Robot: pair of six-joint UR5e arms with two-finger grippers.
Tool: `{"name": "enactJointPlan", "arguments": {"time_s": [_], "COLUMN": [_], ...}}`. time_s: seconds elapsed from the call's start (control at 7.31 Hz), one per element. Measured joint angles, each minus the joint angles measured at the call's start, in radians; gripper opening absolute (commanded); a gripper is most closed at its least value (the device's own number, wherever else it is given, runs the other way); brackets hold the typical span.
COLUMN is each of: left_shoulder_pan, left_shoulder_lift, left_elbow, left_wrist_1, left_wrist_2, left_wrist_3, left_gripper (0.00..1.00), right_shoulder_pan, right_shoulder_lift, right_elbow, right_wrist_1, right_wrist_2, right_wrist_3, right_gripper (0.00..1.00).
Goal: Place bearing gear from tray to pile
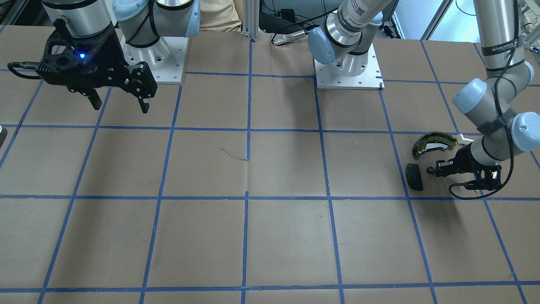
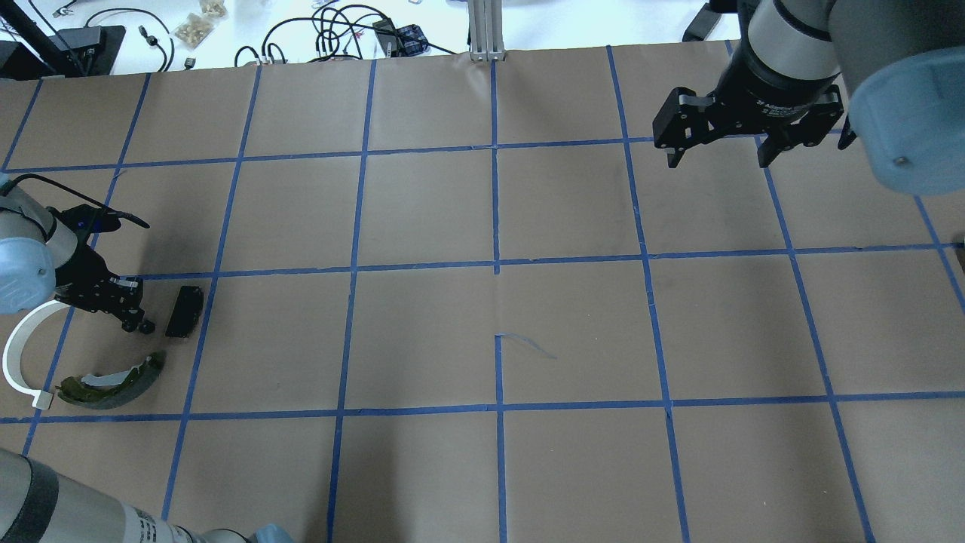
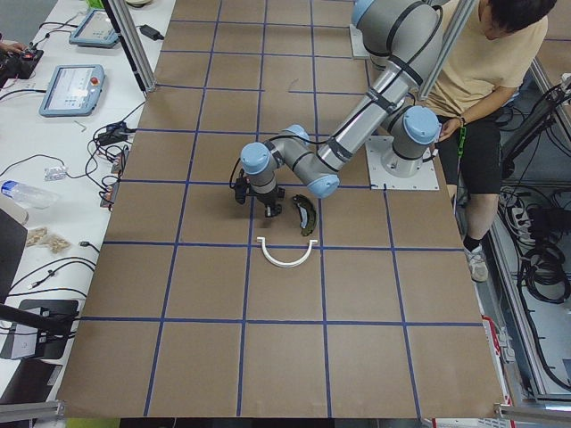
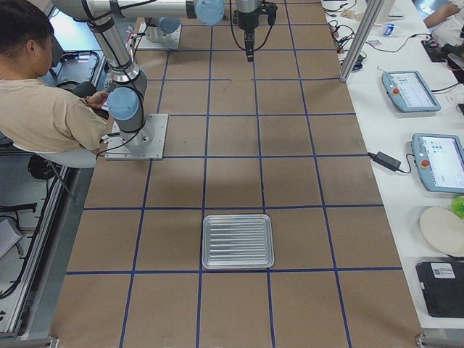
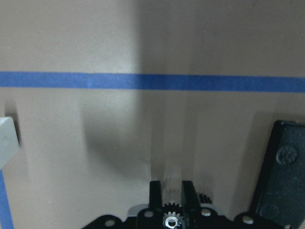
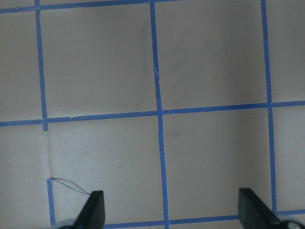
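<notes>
Your left claw (image 2: 139,326) is opening to let go of the bearing gear (image 5: 170,221), a small toothed metal pinion with a bright bore. It is low over the tabletop (image 2: 482,339), right at the pile. The black rectangular pad (image 2: 185,311) lies just beside the claw, the brake shoe (image 2: 113,381) is near, and the white plastic arc (image 2: 15,351) curves on the other side. The ribbed metal tray (image 4: 238,241) sits well apart, toward the right arm's end of the tabletop. Your right claw (image 2: 720,151) hangs high with its jaws spread wide, gripping nothing.

You can expect the gear to be light, stiff and hard, so squeezing should not hurt it. It is small and round, though, and likely to roll or skip off the teeth. Hold it across the toothed rim and let go close to the surface.

A black band (image 1: 500,47) on the left arm shows white letters resembling "WANJEED". A coded label (image 1: 362,9) near that arm's base is too small to read.
</notes>
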Motion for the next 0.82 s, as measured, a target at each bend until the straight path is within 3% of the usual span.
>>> {"name": "enactJointPlan", "arguments": {"time_s": [0.14,0.55,0.68,0.82], "left_shoulder_pan": [0.001,0.0,-0.005,-0.015], "left_shoulder_lift": [0.001,0.011,0.018,0.026], "left_elbow": [0.001,0.026,0.064,0.121], "left_wrist_1": [0.001,-0.007,-0.039,-0.102], "left_wrist_2": [0.001,0.007,0.015,0.021], "left_wrist_3": [0.0,0.0,-0.001,-0.004], "left_gripper": [0.79,0.85,0.98,1.0], "right_shoulder_pan": [0.0,0.0,0.0,0.0], "right_shoulder_lift": [0.0,0.0,0.0,0.0], "right_elbow": [0.0,0.0,0.0,0.0], "right_wrist_1": [0.0,0.0,0.0,0.0], "right_wrist_2": [0.0,0.0,0.0,0.0], "right_wrist_3": [0.0,-0.002,-0.002,-0.002], "right_gripper": [1.0,1.0,1.0,1.0]}}
